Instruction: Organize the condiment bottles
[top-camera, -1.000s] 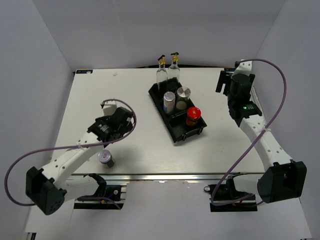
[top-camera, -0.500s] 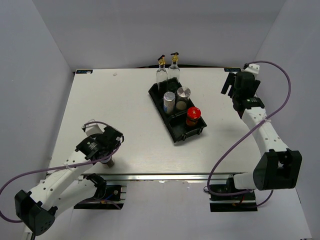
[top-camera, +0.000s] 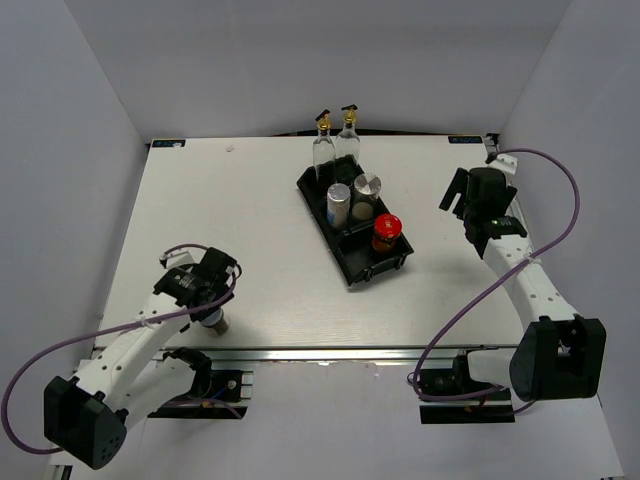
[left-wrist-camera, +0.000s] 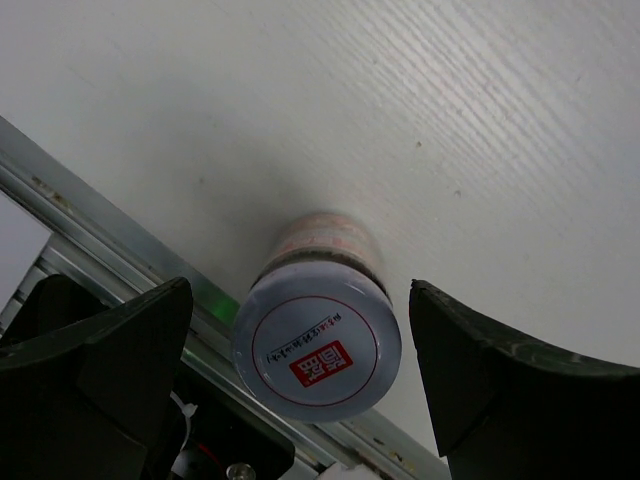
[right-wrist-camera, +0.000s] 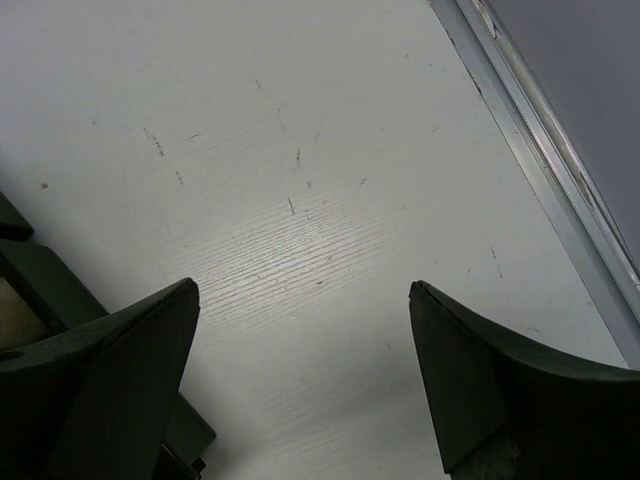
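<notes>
The left gripper hangs wide open over a lone shaker jar, upright between its fingers, untouched, at the tabletop edge. The right gripper, equally wide, holds nothing; the other bottles stand in the tray to its left.

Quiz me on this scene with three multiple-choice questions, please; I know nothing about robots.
1. Where does the lone jar stand?
A. Near the table's front edge
B. Against the back wall
C. At the far right corner
2. How many containers stand in the black tray?
A. Three
B. Five
C. Seven
3. The left fingers are:
A. Shut on the jar
B. Open, either side of the jar
C. Gripping the tray
Answers: 1 A, beside the metal rail; 2 B, two glass bottles, two silver-lidded jars, one red-capped jar; 3 B, gaps show beside the lid.
</notes>
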